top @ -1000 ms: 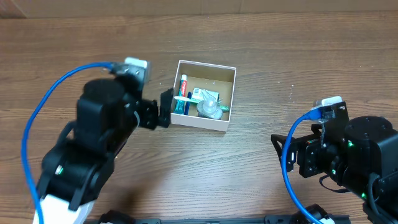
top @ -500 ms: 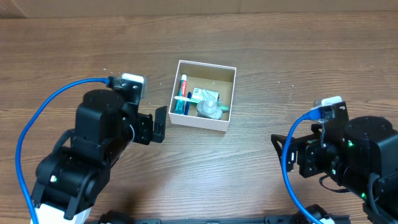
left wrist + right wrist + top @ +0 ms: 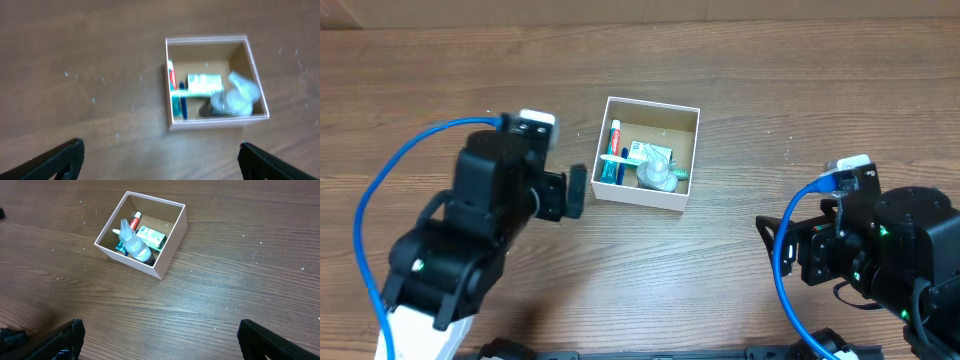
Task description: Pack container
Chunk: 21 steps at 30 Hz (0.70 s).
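Brown wooden table [image 3: 770,90], white-walled container [image 3: 638,194] resting on it, toothpaste tube [image 3: 614,140], green-and-white packet [image 3: 650,153] and clear plastic item [image 3: 660,176] inside the container, left gripper [image 3: 161,156] just left of the container, jaws spread wide, empty, right gripper [image 3: 160,330] well to the container's right, jaws likewise apart, empty

brown wood-grain counter [image 3: 770,100]; toothpaste tube [image 3: 614,135], green-white packet [image 3: 648,152] at its three o'clock, clear bottle [image 3: 660,176] at four.
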{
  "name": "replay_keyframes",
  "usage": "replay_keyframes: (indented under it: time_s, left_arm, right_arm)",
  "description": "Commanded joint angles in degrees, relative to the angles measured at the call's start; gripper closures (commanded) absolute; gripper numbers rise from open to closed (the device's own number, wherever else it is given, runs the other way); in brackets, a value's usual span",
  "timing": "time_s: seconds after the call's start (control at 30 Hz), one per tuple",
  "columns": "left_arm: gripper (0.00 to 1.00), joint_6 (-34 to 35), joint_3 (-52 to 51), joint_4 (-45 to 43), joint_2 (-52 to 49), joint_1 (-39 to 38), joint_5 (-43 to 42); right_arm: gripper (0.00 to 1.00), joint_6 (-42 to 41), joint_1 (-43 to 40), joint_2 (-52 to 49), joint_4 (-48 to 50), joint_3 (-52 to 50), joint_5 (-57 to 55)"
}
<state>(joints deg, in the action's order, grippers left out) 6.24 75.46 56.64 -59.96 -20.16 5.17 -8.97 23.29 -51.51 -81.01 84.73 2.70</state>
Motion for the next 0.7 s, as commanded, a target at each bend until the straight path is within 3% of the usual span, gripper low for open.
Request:
replay_keyframes:
  time_s: [0.0,0.13,0.33,0.67]
  left_arm:
    - [0.00,-5.5,-0.9,-4.4,7.0,4.9,-2.9]
    - [0.00,-9.7,-8.1,-10.0,15.4,12.8,-9.6]
    - [0.00,-9.6,-24.0,-18.7,29.2,19.3,-11.0]
    - [0.00,-3.7,-49.9,-30.2,49.8,24.0,-11.7]
  right_arm:
    - [0.00,-0.3,0.1,0.1,0.3,0.0,-0.5]
    - [0.00,-0.2,0.1,0.1,0.3,0.0,-0.5]
    - [0.00,-0.3,0.1,0.1,0.3,0.0,-0.5]
    - [0.00,-0.3,0.1,0.1,0.3,0.0,-0.5]
